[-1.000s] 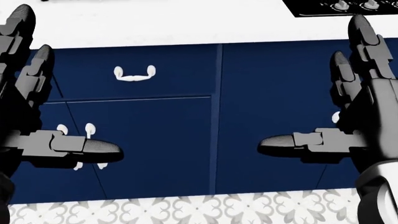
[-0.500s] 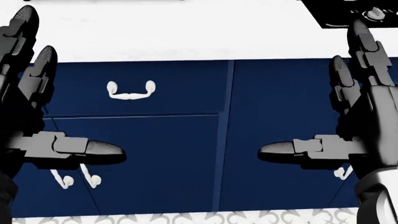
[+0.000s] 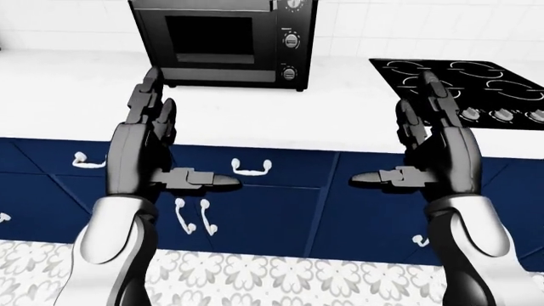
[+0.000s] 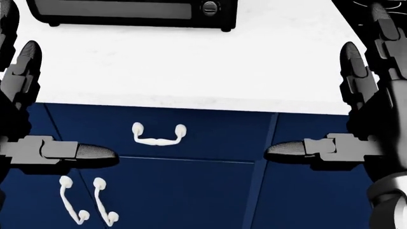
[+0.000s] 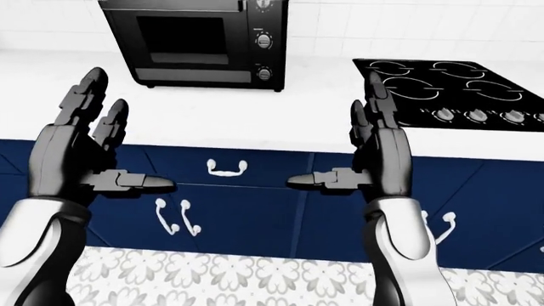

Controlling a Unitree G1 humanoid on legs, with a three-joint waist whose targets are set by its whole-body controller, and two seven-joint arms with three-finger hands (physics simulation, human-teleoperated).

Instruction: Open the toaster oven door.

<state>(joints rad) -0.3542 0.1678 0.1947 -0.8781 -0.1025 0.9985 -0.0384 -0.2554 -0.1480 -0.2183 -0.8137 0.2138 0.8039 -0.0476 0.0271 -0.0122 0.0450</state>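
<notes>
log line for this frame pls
phase: approach | toaster oven: door shut, on counter | left hand: open, empty, clear of oven | right hand: open, empty | cooktop: right of oven

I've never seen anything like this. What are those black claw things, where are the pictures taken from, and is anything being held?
These are simulator renders from cameras on a humanoid robot's head, looking out over its own arms. The black shapes are its three-fingered hands: the left hand and the right hand, both raised with fingers spread, holding nothing. The left-eye and right-eye views are a pair showing nearly the same scene; the head view looks more steeply down. On the white counter stands a black toaster oven, its door shut, with a black stovetop to the right. Below are navy cabinets with white handles, above a patterned floor.
</notes>
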